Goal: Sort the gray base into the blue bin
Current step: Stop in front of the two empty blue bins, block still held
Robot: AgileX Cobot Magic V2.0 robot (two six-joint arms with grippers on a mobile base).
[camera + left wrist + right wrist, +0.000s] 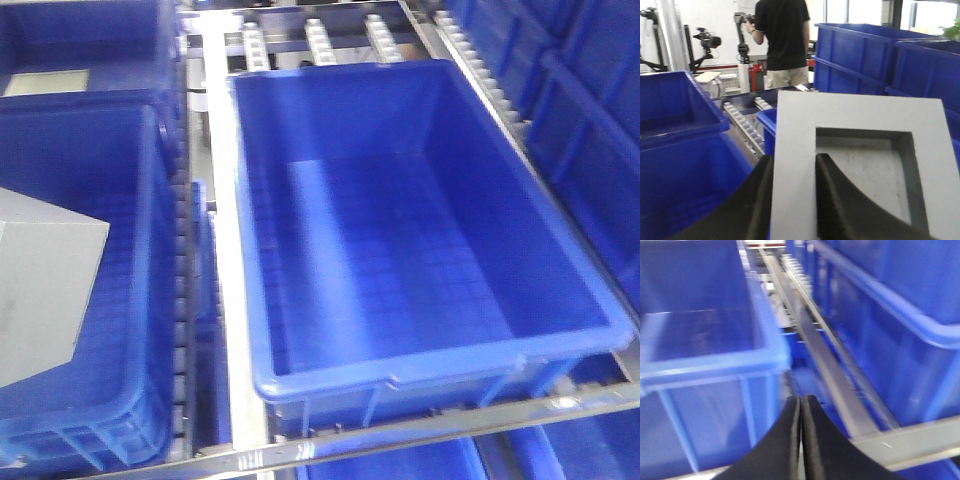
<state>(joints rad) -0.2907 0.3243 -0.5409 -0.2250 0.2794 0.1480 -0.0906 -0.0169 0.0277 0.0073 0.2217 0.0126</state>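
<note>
- The gray base (860, 110) is clamped in the left gripper (794, 165). One dark finger lies against its outer side and the other sits inside the square recess.
- In the front view the gray base (45, 290) shows at 9 o'clock, tilted, over the left-hand bin (160, 300).
- The blue bin (340, 110) fills the centre, at 3 o'clock from the block and apart from it, its grid floor bare.
- The right gripper (801, 400) is pressed closed on nothing, at 6 o'clock in its view, above a metal rail (830, 370).
- A person in black (782, 30) stands at 12 o'clock in the left wrist view.
</note>
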